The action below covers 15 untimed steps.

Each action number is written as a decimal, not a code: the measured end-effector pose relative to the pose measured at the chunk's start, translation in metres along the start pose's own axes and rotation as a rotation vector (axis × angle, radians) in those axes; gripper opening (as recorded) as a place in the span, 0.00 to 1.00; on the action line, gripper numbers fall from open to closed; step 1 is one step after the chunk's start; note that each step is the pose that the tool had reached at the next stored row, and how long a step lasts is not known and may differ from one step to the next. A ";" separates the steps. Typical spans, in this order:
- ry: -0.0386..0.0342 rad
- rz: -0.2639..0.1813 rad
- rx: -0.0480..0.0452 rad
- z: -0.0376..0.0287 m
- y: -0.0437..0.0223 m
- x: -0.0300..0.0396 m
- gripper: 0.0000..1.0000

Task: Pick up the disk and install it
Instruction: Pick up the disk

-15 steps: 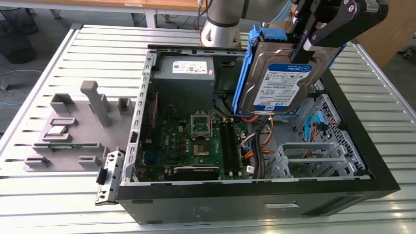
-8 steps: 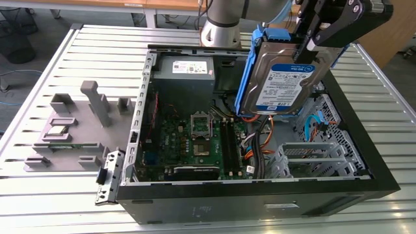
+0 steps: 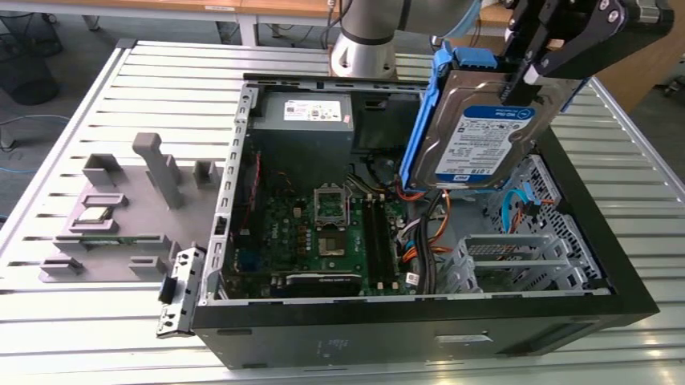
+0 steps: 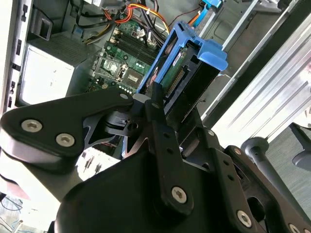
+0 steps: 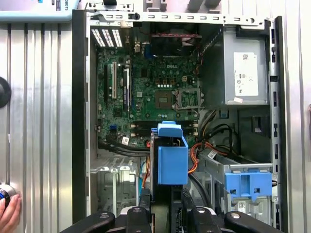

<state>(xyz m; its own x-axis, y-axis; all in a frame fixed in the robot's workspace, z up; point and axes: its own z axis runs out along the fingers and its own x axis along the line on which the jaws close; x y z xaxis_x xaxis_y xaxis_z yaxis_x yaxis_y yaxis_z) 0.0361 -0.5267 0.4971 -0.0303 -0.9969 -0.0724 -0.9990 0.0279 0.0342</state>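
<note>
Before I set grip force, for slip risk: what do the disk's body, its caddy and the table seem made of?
Disk: silver body with dull sheen, likely bare metal, under a papery label. Blue caddy: uniform matte colour, moulded edges, likely plastic. Table: pale grey ribbed slats with soft glare, probably aluminium.

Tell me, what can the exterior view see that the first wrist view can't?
Exterior view: the disk's labelled face and a grey holder block beside the computer case. First wrist view: a hand over the table and a blue bracket inside the case. Both: the held disk, the motherboard and the power supply.
</note>
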 end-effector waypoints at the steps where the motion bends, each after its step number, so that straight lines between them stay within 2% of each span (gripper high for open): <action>1: 0.0000 0.000 0.0000 -0.0001 -0.0025 -0.0001 0.35; 7: -0.0001 0.000 0.0000 -0.0004 -0.0162 -0.0005 0.35; 15: 0.0000 0.000 0.0000 -0.0005 -0.0172 0.0005 0.35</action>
<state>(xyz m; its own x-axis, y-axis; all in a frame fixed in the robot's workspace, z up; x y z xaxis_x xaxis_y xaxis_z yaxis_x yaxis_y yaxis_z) 0.0533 -0.5278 0.4970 -0.0304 -0.9969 -0.0724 -0.9990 0.0279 0.0342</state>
